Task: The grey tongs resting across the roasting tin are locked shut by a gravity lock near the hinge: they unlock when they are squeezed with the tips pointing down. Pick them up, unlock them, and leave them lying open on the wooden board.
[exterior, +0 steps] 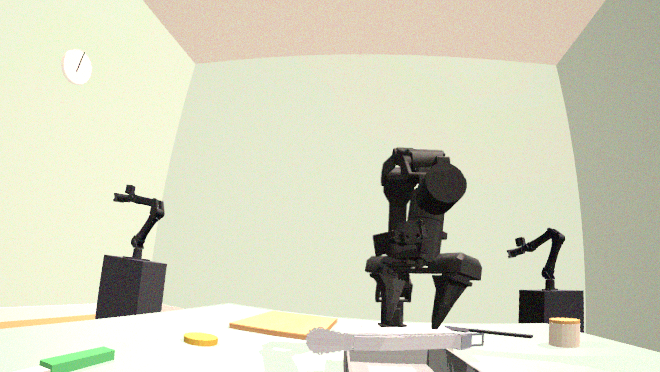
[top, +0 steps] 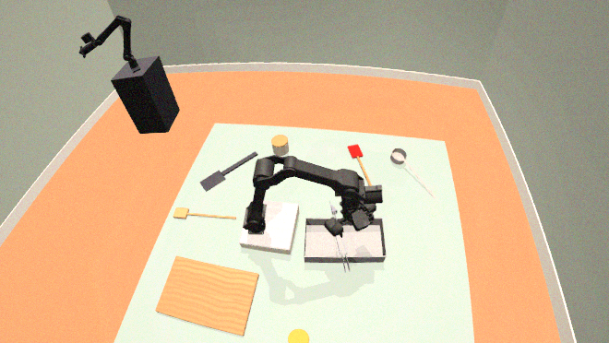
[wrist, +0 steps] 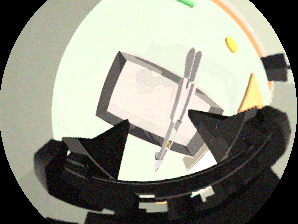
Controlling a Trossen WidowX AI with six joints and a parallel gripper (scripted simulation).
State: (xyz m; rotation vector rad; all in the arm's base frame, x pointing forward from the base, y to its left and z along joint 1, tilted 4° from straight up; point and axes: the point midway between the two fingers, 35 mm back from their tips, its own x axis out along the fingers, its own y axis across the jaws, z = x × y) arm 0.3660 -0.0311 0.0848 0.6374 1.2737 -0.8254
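The grey tongs [top: 341, 249] [exterior: 400, 342] [wrist: 183, 102] lie flat across the roasting tin [top: 384, 242] [wrist: 111, 85], arms close together. Their scalloped tips [wrist: 190, 61] overhang one long side, and the hinge end with its pull ring [exterior: 475, 340] overhangs the other. My gripper [top: 349, 228] [exterior: 414, 326] [wrist: 158, 117] is open and empty, pointing down above the tin and the tongs. In the wrist view the tongs show between the fingers, nearer the right one. How high the fingertips are is hard to tell. The wooden board [top: 208, 295] [exterior: 283, 324] [wrist: 251, 96] lies flat with nothing on it.
The white base block [top: 281, 230] stands between board and tin. A dark spatula [top: 212, 181], a yellow one [top: 181, 213], a red one [top: 354, 151], a ladle [top: 399, 156] and a jar [top: 280, 146] [exterior: 564, 334] lie around. A yellow disc [top: 298, 337] [exterior: 200, 339] and green bar [exterior: 77, 359] also show.
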